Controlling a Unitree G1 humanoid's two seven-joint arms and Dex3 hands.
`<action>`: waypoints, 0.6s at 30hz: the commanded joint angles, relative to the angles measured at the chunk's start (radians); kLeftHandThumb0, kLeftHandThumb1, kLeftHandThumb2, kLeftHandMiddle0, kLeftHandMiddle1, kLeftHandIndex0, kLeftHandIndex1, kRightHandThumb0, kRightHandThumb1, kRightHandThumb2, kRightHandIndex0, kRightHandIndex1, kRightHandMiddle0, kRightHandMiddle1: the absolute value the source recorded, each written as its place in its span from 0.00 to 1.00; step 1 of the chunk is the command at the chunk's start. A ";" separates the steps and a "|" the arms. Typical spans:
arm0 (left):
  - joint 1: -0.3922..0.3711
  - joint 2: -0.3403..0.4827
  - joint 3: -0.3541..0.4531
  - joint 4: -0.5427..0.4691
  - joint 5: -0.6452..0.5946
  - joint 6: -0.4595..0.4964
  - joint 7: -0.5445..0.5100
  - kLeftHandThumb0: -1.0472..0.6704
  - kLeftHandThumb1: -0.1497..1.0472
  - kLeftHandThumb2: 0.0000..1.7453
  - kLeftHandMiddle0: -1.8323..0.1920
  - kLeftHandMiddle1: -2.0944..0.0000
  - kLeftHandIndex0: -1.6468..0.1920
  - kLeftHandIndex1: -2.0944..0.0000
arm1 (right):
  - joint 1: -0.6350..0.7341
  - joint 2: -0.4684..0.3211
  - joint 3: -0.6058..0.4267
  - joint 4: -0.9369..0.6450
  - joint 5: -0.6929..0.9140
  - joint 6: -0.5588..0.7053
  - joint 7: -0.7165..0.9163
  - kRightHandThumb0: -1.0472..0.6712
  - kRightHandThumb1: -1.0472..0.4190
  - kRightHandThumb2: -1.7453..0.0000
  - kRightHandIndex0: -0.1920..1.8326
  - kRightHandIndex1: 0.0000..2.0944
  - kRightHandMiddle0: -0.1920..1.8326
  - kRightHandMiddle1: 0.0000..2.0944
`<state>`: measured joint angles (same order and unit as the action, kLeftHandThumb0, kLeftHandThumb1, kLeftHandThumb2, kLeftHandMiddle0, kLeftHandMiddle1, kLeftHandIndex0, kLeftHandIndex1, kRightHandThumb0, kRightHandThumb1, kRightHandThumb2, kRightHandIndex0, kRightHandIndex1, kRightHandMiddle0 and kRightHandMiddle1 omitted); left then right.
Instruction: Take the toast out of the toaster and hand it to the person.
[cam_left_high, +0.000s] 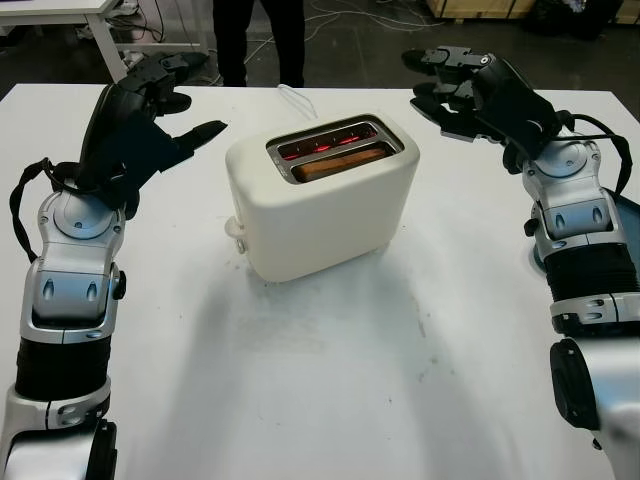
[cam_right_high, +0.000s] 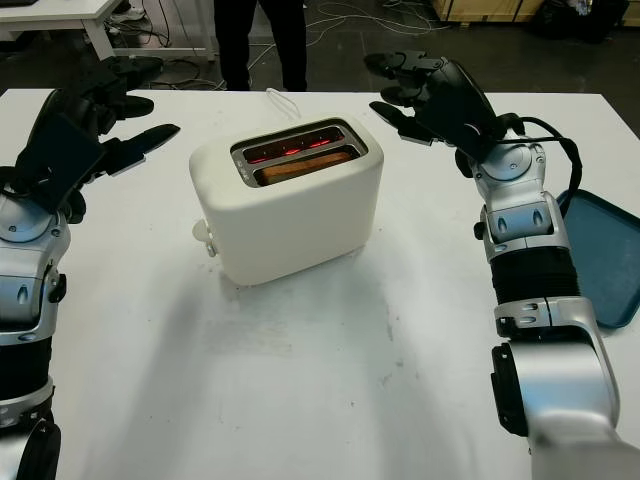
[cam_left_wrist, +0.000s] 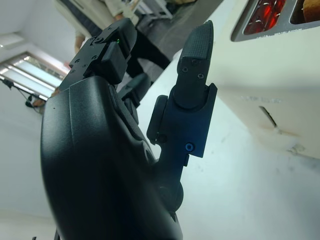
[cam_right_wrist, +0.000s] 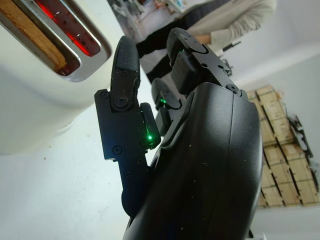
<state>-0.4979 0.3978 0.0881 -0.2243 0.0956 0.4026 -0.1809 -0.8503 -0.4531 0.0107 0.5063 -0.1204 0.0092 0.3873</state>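
While the toast (cam_left_high: 335, 166) sits low in the near slot of the white toaster (cam_left_high: 320, 200) (far slot glowing red), neither hand has contact. The left hand (cam_left_high: 160, 105) is open, fingers spread, beside the toaster's left end; the right hand (cam_left_high: 465, 90) likewise off its right end, apparently poised to reach in. A person (cam_left_high: 257, 40) stands beyond the fingertips, probably awaiting handover.

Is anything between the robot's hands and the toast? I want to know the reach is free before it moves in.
Nothing visible blocks either hand. The toast sits low in the nearer slot of the toaster, open from above. The left hand and right hand, both open, hover on either side of the toaster, with only bare table between.
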 joint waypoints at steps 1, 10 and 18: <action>-0.014 0.002 -0.006 -0.011 0.002 0.004 -0.003 0.31 0.89 0.08 0.90 0.53 0.72 0.85 | 0.006 0.006 -0.001 -0.013 0.013 0.019 0.004 0.32 0.09 0.79 0.27 0.12 0.35 0.00; -0.014 0.001 -0.005 -0.015 0.003 0.011 -0.001 0.31 0.89 0.08 0.91 0.52 0.72 0.84 | 0.005 0.007 -0.001 -0.007 0.010 0.002 0.000 0.31 0.09 0.79 0.33 0.15 0.35 0.00; -0.015 -0.001 -0.005 -0.015 0.001 0.014 -0.002 0.31 0.89 0.08 0.91 0.52 0.73 0.83 | 0.003 0.007 -0.004 -0.012 0.015 0.011 0.003 0.32 0.09 0.79 0.26 0.21 0.35 0.00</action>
<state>-0.4986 0.3971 0.0846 -0.2250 0.0959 0.4041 -0.1835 -0.8503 -0.4517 0.0114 0.5059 -0.1201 0.0104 0.3898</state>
